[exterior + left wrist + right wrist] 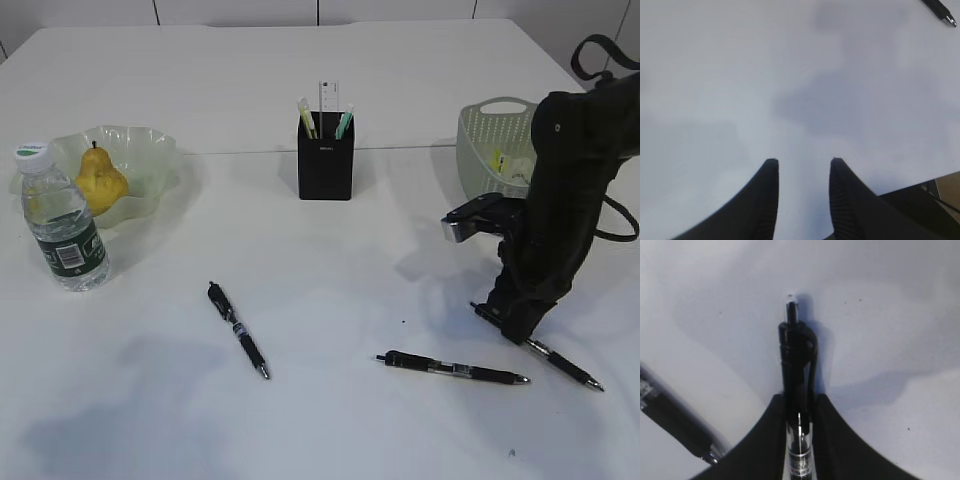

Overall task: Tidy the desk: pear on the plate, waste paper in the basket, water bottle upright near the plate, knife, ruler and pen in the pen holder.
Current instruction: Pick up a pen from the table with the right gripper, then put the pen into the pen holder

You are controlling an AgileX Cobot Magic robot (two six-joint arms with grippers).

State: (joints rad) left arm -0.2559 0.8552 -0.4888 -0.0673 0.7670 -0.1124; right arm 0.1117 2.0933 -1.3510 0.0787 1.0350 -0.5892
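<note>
While the left pincer hangs over bare white surface in its wrist view with its two dark fingers apart and nothing between them, it does not appear in the exterior view at all. At the left edge of the exterior view the water bottle stands upright, just in front of and beside the plate, and the pear sits on that plate with its stem up. Lower down, left of centre, a black pen lies loose on the surface at a slant. At upper centre the pen holder stands upright; the ruler and what look like two pale green-tipped items rise out of it, though they are too small to name surely. Right of centre, near the bottom, a second black pen lies nearly level. Further right, the right pincer is down at the surface, clamped on a third black pen, whose clip end juts forward in the wrist view and whose tip shows lower right in the exterior view. At upper right the basket stands behind the arm, with the waste paper inside it.
</note>
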